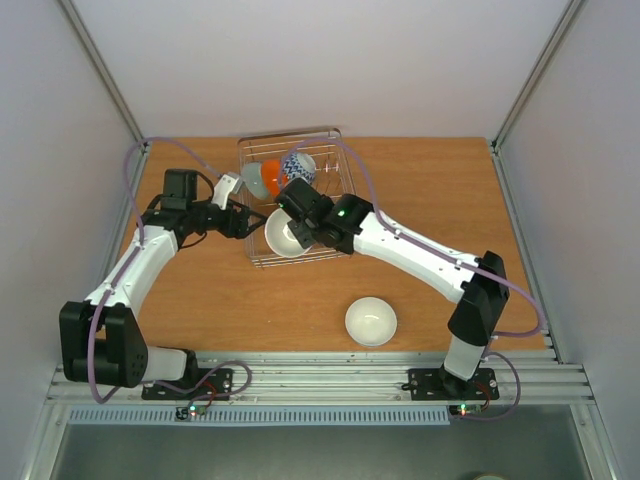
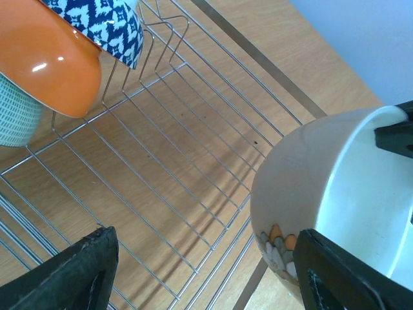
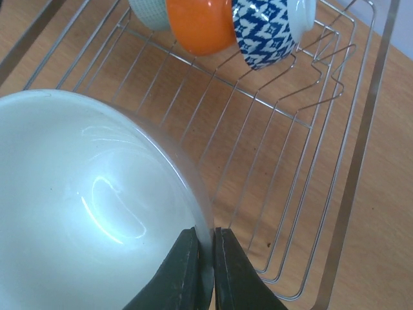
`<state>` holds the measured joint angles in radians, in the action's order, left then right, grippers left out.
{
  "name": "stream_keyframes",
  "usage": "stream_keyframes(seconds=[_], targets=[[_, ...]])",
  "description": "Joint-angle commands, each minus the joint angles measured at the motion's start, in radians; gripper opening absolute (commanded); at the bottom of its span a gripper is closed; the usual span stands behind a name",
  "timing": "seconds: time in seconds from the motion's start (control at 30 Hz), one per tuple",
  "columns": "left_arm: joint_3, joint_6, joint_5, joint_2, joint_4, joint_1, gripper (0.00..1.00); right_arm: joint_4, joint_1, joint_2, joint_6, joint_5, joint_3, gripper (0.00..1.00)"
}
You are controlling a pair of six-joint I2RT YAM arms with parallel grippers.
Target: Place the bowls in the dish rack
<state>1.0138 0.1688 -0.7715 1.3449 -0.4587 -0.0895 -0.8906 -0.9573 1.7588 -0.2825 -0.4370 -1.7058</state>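
Rack (image 3: 361, 139): three bowls are stood on edge at the far end, beyond both jaws: green (image 3: 150, 11), orange (image 3: 200, 26), zigzag (image 3: 264, 32).
Right gripper (image 3: 205, 237): jaws are pinched on the rim of the cream bowl (image 3: 84, 206), at the rack's near end.
Left gripper (image 2: 206, 236): jaws are spread wide with nothing between them.
Unclear: whether the cream bowl rests on the wires cannot be told.
Cut off: the green bowl is cropped in both wrist views.
Top view only: a white bowl (image 1: 371, 321) is seen on the table (image 1: 200, 290), well on the near side of the right jaws.
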Motion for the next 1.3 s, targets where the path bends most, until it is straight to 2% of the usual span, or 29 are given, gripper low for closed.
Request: stream_keyframes(seconds=[0.0, 0.33, 0.5, 0.57, 0.67, 0.7, 1.03, 1.1, 1.2, 1.27], targets=[[0.02, 0.017, -0.031, -0.016, 0.005, -0.01, 0.75, 0.072, 0.008, 0.012, -0.024, 0.013, -0.061, 0.01], [0.017, 0.019, -0.036, -0.009, 0.005, -0.01, 0.74, 0.097, 0.038, 0.055, -0.041, 0.033, -0.098, 0.01], [0.016, 0.018, -0.046, 0.004, 0.004, -0.01, 0.68, 0.114, 0.041, 0.075, -0.06, 0.046, -0.136, 0.01], [0.017, 0.017, -0.049, 0.008, 0.006, -0.01, 0.6, 0.117, 0.042, 0.081, -0.064, 0.051, -0.147, 0.01], [0.019, 0.018, -0.06, 0.011, 0.002, -0.01, 0.32, 0.121, 0.042, 0.086, -0.066, 0.055, -0.154, 0.01], [0.019, 0.019, -0.06, 0.011, 0.002, -0.01, 0.28, 0.123, 0.042, 0.087, -0.067, 0.058, -0.154, 0.01], [0.02, 0.02, -0.056, 0.027, 0.001, -0.01, 0.28, 0.147, 0.042, 0.091, -0.075, 0.123, -0.154, 0.01], [0.02, 0.02, -0.058, 0.028, -0.001, -0.01, 0.22, 0.156, 0.042, 0.09, -0.078, 0.142, -0.151, 0.01], [0.022, 0.024, -0.06, 0.024, -0.005, -0.01, 0.02, 0.168, 0.042, 0.088, -0.083, 0.163, -0.146, 0.01], [0.021, 0.026, -0.06, 0.024, -0.005, -0.01, 0.01, 0.174, 0.042, 0.087, -0.086, 0.165, -0.141, 0.01]])
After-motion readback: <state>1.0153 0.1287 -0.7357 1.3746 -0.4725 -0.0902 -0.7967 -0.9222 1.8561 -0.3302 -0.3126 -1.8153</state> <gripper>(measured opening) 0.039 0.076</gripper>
